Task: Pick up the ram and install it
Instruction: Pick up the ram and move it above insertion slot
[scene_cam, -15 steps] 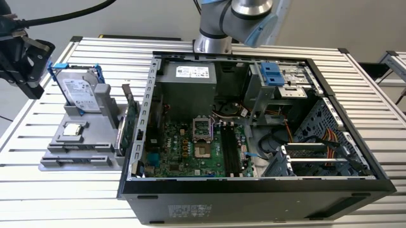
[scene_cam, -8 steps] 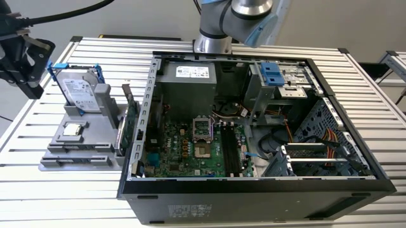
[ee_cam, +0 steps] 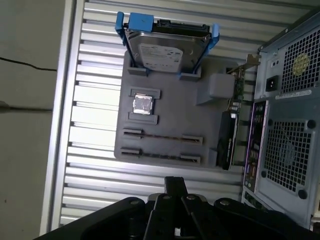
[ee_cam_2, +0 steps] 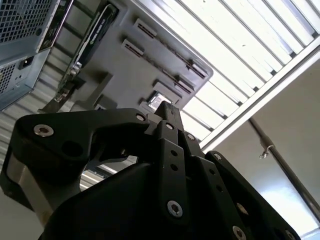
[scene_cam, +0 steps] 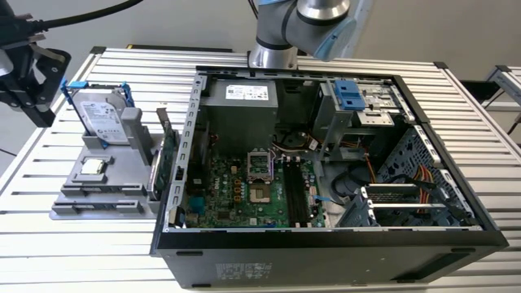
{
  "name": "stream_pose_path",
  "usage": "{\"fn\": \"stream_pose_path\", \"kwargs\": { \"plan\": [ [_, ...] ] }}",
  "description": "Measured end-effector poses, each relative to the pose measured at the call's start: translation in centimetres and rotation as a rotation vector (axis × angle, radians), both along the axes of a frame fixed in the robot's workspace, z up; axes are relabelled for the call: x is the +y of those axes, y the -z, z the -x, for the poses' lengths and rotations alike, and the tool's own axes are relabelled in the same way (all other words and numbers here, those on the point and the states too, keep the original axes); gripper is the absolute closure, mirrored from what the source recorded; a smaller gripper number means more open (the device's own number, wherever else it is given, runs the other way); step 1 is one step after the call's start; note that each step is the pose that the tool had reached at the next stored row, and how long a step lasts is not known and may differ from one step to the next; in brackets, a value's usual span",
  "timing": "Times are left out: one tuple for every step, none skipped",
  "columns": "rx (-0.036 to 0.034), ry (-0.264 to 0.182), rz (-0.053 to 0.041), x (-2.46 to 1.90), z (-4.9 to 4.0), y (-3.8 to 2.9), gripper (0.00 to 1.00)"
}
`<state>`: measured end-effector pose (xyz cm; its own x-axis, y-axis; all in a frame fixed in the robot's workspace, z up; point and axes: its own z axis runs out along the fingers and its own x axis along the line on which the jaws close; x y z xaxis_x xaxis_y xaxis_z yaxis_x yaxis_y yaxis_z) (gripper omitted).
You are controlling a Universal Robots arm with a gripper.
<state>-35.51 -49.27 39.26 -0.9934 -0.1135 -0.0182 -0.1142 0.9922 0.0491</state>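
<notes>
A thin dark stick of ram [ee_cam: 162,136] stands on edge in each of the two long slots of the grey holder tray [ee_cam: 175,107] in the first wrist view. In the exterior view that grey tray [scene_cam: 122,195] lies on the slatted table beside the open computer case [scene_cam: 326,238]. My gripper [scene_cam: 33,101] hangs high at the exterior view's far left, away from the tray and touching nothing. In both wrist views its black fingertips [ee_cam: 175,184] [ee_cam_2: 167,107] meet with nothing between them, so it is shut.
On the same tray a silver hard drive [scene_cam: 104,119] stands in blue rails, a small square chip [ee_cam: 143,105] lies flat, and a green expansion card [scene_cam: 168,162] stands against the case wall. The motherboard [scene_cam: 252,195] lies exposed inside the case. The arm's base [scene_cam: 273,55] stands behind the case.
</notes>
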Motion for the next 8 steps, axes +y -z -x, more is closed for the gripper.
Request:
{"fn": "stream_pose_path", "kwargs": {
  "plan": [
    [0.0000,-0.008,-0.0001,0.00,0.00,0.00,1.00],
    [-0.0001,-0.017,-0.0001,0.00,0.00,0.00,1.00],
    [0.0000,-0.025,-0.0001,0.00,0.00,0.00,1.00],
    [0.0000,-0.034,-0.0001,0.00,0.00,0.00,1.00],
    [0.0001,-0.043,0.0000,0.00,0.00,0.00,1.00],
    [0.0000,-0.051,0.0000,0.00,0.00,0.00,1.00],
    [0.0000,-0.060,0.0000,0.00,0.00,0.00,1.00],
    [0.0000,-0.067,0.0000,0.00,0.00,0.00,1.00]
  ]
}}
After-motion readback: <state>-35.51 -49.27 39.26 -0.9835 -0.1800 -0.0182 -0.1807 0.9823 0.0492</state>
